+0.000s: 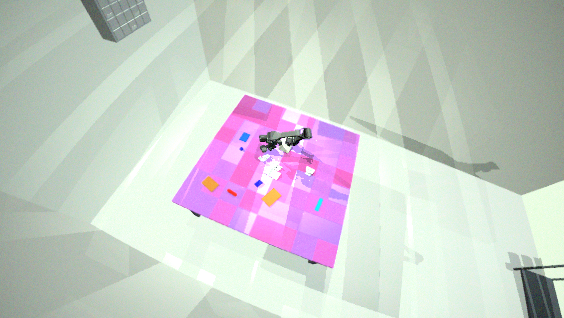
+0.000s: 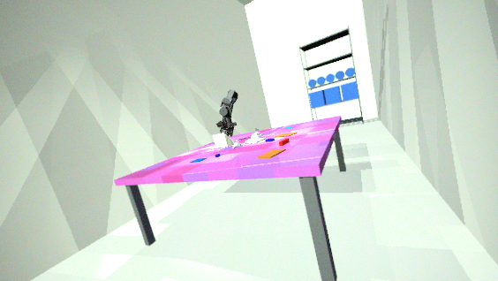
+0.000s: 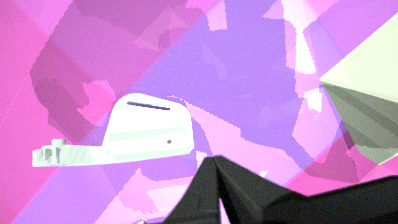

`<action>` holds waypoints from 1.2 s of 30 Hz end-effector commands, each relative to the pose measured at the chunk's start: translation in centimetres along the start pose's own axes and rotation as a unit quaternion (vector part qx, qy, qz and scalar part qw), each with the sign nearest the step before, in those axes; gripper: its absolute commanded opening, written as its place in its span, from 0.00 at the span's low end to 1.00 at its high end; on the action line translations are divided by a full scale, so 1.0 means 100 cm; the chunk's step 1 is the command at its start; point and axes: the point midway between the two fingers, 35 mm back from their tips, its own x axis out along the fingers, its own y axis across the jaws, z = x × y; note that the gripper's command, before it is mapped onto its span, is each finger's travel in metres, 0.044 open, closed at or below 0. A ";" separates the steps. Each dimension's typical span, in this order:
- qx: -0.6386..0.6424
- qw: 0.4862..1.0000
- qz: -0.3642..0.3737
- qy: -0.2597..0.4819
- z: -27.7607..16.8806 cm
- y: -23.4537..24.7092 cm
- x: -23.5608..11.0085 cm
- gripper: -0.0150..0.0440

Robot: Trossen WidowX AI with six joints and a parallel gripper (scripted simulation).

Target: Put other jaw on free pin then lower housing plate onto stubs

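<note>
My gripper [image 3: 213, 164] is shut and empty, its dark fingertips together at the bottom of the wrist view. Ahead and left of them a loose white part [image 3: 150, 125] [image 1: 263, 157] [image 2: 236, 144] lies on the table; it has a broad body with a dark slot and a narrow arm ending in small knobs, and looks like a jaw. A larger white group of parts [image 1: 272, 171] [image 2: 254, 138] stands nearer the middle; its pins and teeth are too small to tell. Another white piece [image 1: 310, 171] lies right of it in the top view; I cannot tell which part it is.
A pale block [image 3: 372, 85] [image 1: 286, 145] [image 2: 220, 140] stands close by the arm. The patterned pink table [image 1: 315, 245] [image 2: 221, 176] also holds orange plates [image 1: 210, 184] [image 1: 271, 197], a red bar [image 1: 232, 192] [image 2: 283, 141], blue pieces [image 1: 244, 137] [image 1: 258, 183] and a cyan bar [image 1: 319, 204].
</note>
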 end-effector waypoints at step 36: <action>0.003 1.000 -0.001 0.004 0.000 0.055 0.028 0.25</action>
